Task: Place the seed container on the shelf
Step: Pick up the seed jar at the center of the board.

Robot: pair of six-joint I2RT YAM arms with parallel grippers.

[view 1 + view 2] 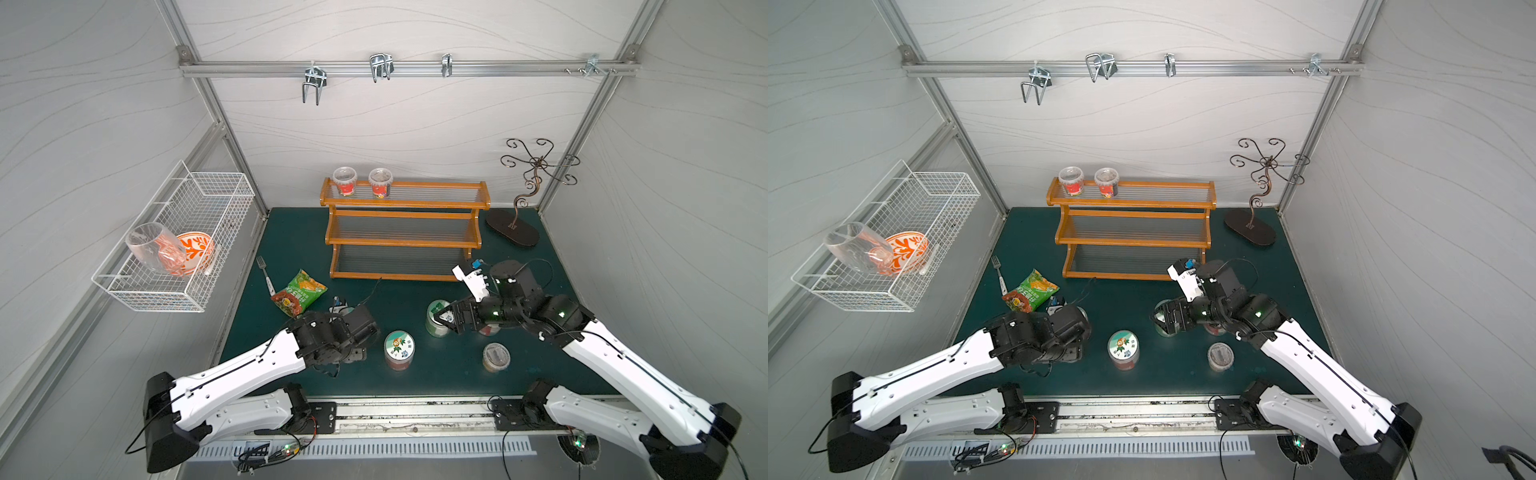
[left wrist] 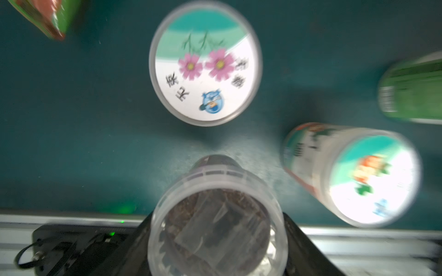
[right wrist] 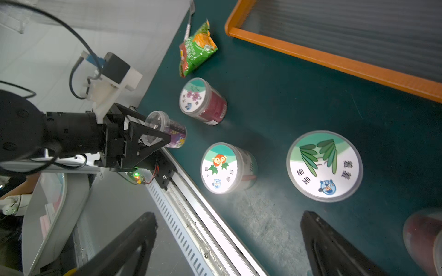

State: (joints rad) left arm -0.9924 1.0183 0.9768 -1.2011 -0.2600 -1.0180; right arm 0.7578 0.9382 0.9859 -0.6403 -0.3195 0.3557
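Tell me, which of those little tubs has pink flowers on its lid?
The maroon-sided tub nearest the snack packet: two pink flowers on its lid. The orange-motif tub and the green-leaf tub differ.

Open mat point(image 1: 399, 297) (mid-table) between shelf point(image 1: 395, 275) and jars point(image 1: 399, 347)

Left arm point(image 1: 241, 370) and right arm point(image 1: 623, 357): white shells, black joints, thin black cables; green lights dot the right's joints.

One shelf point(image 1: 401, 241), two jars point(image 1: 345, 180) on it, one fork point(image 1: 264, 270), one snack packet point(image 1: 299, 293)
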